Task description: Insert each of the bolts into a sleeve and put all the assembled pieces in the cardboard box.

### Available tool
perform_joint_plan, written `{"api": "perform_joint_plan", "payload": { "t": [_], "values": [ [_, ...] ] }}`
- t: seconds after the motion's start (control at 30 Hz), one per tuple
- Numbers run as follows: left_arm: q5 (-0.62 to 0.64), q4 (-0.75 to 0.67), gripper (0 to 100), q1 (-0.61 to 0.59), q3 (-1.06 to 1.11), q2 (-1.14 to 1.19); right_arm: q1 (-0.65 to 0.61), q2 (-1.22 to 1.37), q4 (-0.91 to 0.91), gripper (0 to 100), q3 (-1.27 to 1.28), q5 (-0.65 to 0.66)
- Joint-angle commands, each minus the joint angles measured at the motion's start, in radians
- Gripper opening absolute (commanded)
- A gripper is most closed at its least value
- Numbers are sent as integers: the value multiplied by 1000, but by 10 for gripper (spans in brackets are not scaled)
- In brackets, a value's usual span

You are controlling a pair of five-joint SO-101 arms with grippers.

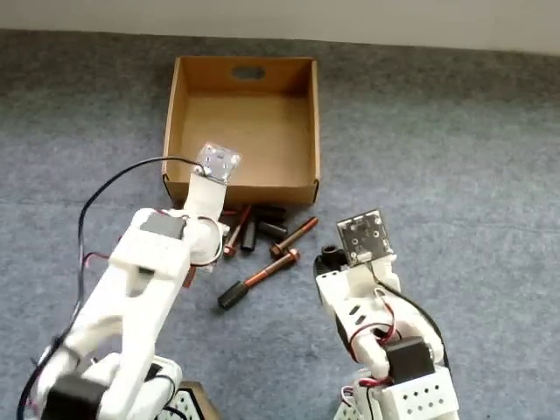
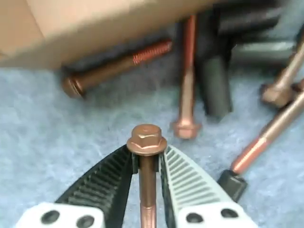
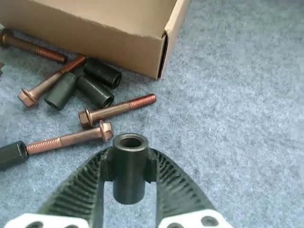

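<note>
While the box (image 1: 179, 114) is empty, we note one assembled piece (image 1: 255, 282) on the table (image 1: 455, 131) near the box's front wall, among loose bolts (image 1: 296, 234) and sleeves (image 1: 248, 234). The left gripper (image 2: 147, 154) clamps a bolt (image 2: 147, 140); the right gripper (image 3: 129, 154) clamps a sleeve (image 3: 129, 175). We judge mating these two the step in hand; all boxing remains.

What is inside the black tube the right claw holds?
The sleeve in the right gripper shows an open, hollow mouth with no bolt in it. Farther down, the bore is too dark to see.
</note>
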Motion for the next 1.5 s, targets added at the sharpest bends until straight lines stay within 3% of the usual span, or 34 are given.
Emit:
{"api": "perform_joint_plan", "payload": {
  "t": [0.0,0.2,0.27,0.4,0.73,0.97,1.23,1.47],
  "values": [
    [-5,-2,7,2,12,-329,-1,-143,18,5,8,-3],
    [2,-121,7,22,8,-668,-1,-236,-93,5,41,-6],
    [66,-146,8,39,8,-716,-5,-203,-174,5,41,-8],
    [204,-190,8,42,8,-736,-7,-166,-340,5,39,-5],
    [247,-529,8,114,8,-733,-30,-87,-756,5,39,-8],
    [324,-555,8,265,15,-740,-137,-39,-768,5,79,-9],
    [328,-565,8,272,87,-742,-134,-81,-769,5,154,-9],
    [328,-741,8,321,140,-730,-134,-102,-765,5,182,-9]
  ]
}}
